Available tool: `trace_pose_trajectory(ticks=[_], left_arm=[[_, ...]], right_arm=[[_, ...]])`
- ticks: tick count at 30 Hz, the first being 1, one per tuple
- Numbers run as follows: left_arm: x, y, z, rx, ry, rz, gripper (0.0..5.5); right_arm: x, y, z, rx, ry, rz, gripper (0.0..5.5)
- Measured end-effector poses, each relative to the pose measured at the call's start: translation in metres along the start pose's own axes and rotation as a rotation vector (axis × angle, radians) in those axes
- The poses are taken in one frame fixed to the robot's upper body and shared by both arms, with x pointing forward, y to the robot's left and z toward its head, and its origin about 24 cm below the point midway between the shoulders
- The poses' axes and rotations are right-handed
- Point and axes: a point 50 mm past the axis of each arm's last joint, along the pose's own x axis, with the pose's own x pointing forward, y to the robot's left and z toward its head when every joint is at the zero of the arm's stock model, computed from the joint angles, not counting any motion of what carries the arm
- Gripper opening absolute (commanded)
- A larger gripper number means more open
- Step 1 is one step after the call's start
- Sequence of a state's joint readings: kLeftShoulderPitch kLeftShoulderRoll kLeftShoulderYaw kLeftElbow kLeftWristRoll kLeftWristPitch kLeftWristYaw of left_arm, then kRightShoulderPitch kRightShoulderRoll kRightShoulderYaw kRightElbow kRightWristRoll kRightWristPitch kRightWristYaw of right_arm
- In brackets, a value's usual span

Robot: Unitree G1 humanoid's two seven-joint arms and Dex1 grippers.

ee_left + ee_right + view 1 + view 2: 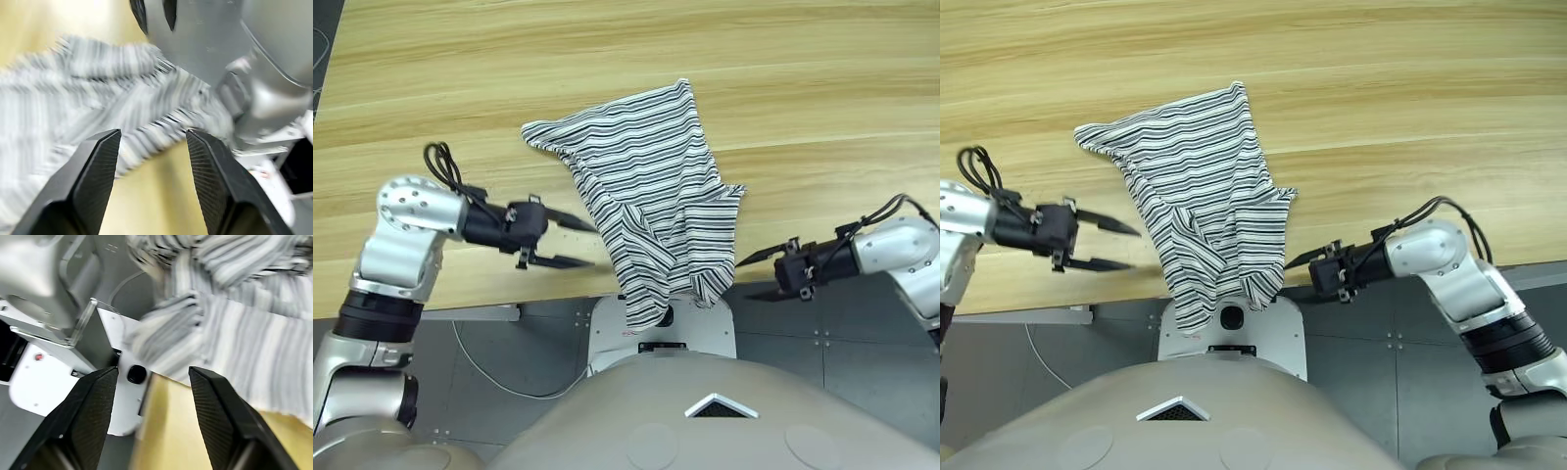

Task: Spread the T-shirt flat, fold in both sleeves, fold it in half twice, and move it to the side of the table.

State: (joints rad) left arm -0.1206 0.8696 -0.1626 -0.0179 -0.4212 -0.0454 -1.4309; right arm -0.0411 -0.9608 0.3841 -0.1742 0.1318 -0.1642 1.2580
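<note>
A black-and-white striped T-shirt point(646, 186) lies crumpled on the wooden table point(803, 88), its lower part hanging over the near edge point(1219, 284). My left gripper point(585, 242) stands open just left of the shirt's hanging part, nothing between its fingers. My right gripper point(1295, 273) is open too, at the table's near edge, just right of the drooping cloth. The left wrist view shows the striped cloth point(98, 98) beyond the open fingers point(98, 166). In the right wrist view the shirt point(244, 323) sits past the spread fingers point(98, 406).
The table stretches wide to the back, left and right of the shirt. Below the near edge are a grey floor point(822, 323) and a white base plate point(700, 328). A cable point(489, 367) runs on the floor at the left.
</note>
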Motion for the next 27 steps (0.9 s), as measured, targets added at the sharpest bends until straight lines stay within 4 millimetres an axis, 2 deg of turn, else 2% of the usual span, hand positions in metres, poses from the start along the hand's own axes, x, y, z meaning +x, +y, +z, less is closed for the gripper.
trace_pose_trajectory(ticks=[3, 6, 8, 10, 12, 14, 18, 20, 23, 27], left_arm=[[0.008, 0.041, 0.017, 0.115, -0.103, 0.300, 2.49], [0.018, 0.088, 0.041, 0.259, -0.134, 0.596, 2.49], [0.025, 0.105, 0.044, 0.308, -0.101, 0.688, 2.49], [0.043, 0.112, 0.034, 0.321, -0.025, 0.680, 2.49], [0.067, 0.108, 0.012, 0.292, 0.061, 0.597, 2.49], [0.082, 0.101, -0.004, 0.263, 0.126, 0.505, 2.49], [0.101, 0.068, -0.036, 0.174, 0.203, 0.236, 2.49], [0.101, 0.059, -0.041, 0.169, 0.214, 0.157, 2.49], [0.095, 0.053, -0.041, 0.192, 0.229, 0.083, 2.49], [0.072, 0.045, -0.045, 0.194, 0.265, 0.007, 2.49]], right_arm=[[-0.005, -0.029, 0.013, -0.070, -0.054, -0.154, 2.68], [-0.005, -0.073, 0.028, -0.194, -0.077, -0.383, 2.68], [0.000, -0.096, 0.030, -0.218, -0.063, -0.513, 2.68], [0.013, -0.112, 0.028, -0.221, -0.046, -0.584, 2.68], [0.032, -0.119, 0.022, -0.207, -0.029, -0.598, 2.68], [0.045, -0.122, 0.016, -0.193, -0.009, -0.600, 2.68], [0.071, -0.119, 0.004, -0.161, 0.037, -0.509, 2.68], [0.080, -0.116, -0.003, -0.144, 0.057, -0.463, 2.68], [0.080, -0.122, -0.004, -0.175, 0.082, -0.442, 2.68], [0.073, -0.129, -0.012, -0.242, 0.166, -0.455, 2.68]])
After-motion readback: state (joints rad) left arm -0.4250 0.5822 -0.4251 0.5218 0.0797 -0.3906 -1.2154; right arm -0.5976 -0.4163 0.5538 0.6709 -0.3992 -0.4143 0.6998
